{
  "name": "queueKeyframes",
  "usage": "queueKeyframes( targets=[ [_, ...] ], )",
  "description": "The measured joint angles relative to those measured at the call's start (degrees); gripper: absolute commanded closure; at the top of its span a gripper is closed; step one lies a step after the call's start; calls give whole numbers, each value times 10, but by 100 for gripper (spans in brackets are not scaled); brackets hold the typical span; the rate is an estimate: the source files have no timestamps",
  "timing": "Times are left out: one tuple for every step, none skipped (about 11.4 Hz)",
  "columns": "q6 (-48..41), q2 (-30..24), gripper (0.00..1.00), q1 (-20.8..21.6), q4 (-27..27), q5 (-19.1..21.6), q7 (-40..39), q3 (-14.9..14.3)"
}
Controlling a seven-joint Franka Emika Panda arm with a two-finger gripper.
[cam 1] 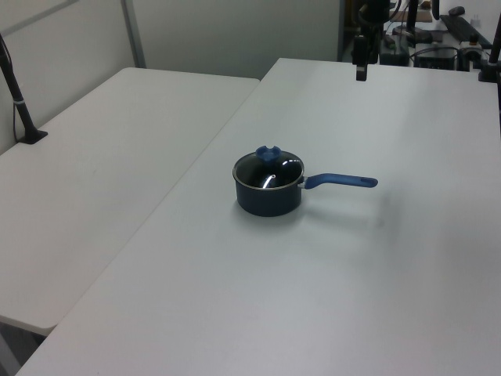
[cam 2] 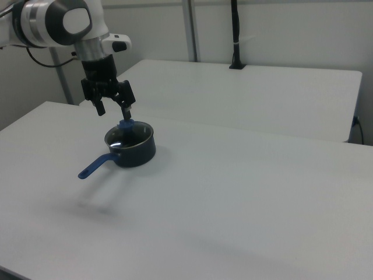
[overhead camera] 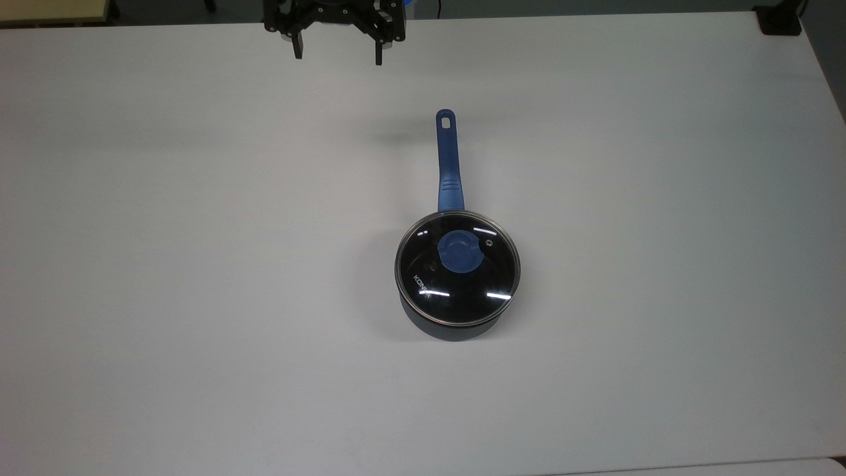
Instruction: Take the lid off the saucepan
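One lid seated on one saucepan, hand apart and open

One lid (overhead camera: 457, 268) is seen seated flat on the saucepan (overhead camera: 456, 327), its metal rim matched to the pan's edge all round. A blue knob (overhead camera: 460, 252) is fixed at the centre of the glass, and a small vent hole is placed just to the top view's right of it. Bright streaks of reflected light are carried on the glass. The black inside of the pan is visible through the lid. A long blue handle (overhead camera: 448, 162) is extended from the pan toward the top view's upper edge and is ended in a slot hole. In the left view the handle is pointed to the left view's right; in the right view it is pointed toward the right view's lower left.

The saucepan is set near the middle of the white counter (overhead camera: 198, 264). A second white counter (cam 1: 102, 157) is placed alongside, at the left view's left.

The hand (overhead camera: 337, 56) is held above the counter at the top view's upper edge, well apart from the pan and beyond the handle's end. Its two black fingers are spread wide, and nothing is gripped between them.
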Motion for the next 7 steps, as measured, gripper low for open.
queueKeyframes(
  targets=[
    [0,0,0,0,0,0,0,0],
    [0,0,0,0,0,0,-1,0],
    [0,0,0,0,-1,0,-1,1],
    [0,1,0,0,-1,0,-2,2],
    [0,1,0,1,-1,0,-2,2],
    [0,1,0,1,-1,0,-2,3],
    [10,2,0,2,-1,0,-2,3]
  ],
)
